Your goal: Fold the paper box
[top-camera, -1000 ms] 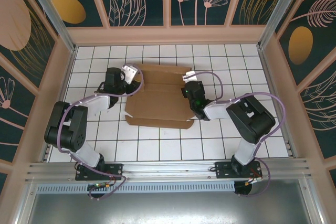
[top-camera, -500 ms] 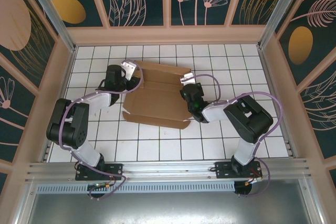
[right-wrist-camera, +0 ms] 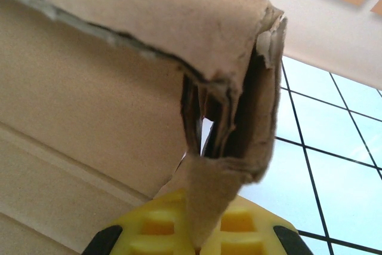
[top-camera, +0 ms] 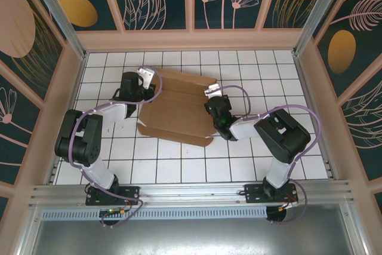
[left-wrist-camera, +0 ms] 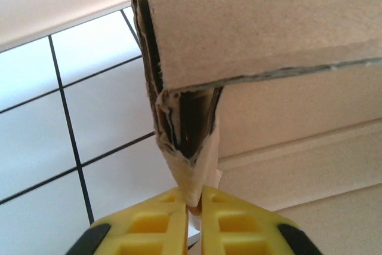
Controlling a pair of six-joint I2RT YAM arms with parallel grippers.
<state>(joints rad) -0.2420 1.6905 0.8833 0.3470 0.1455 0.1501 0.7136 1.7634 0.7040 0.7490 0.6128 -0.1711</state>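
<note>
The paper box (top-camera: 179, 111), a flat brown cardboard sheet with flaps and crease lines, lies mid-table. My left gripper (top-camera: 147, 79) is at its far left corner, my right gripper (top-camera: 212, 89) at its far right corner. In the left wrist view the yellow fingers (left-wrist-camera: 149, 222) are shut on the tip of a folded, layered corner flap of the box (left-wrist-camera: 268, 34), gripper (left-wrist-camera: 194, 204). Seen from the right wrist, my right gripper (right-wrist-camera: 206, 234) is shut on a crumpled corner flap of the box (right-wrist-camera: 119, 28), whose raised edge arches above it.
The white gridded table (top-camera: 280, 76) is fenced by low wooden walls (top-camera: 191, 40) at the back and both sides. An aluminium rail (top-camera: 191, 192) runs along the near edge by the arm bases. Open tiles lie in front of and to the right of the box.
My left gripper has closed onto the box's corner flap. The box has turned a little, its near edge swinging to the left, with the left gripper moving along with it.
</note>
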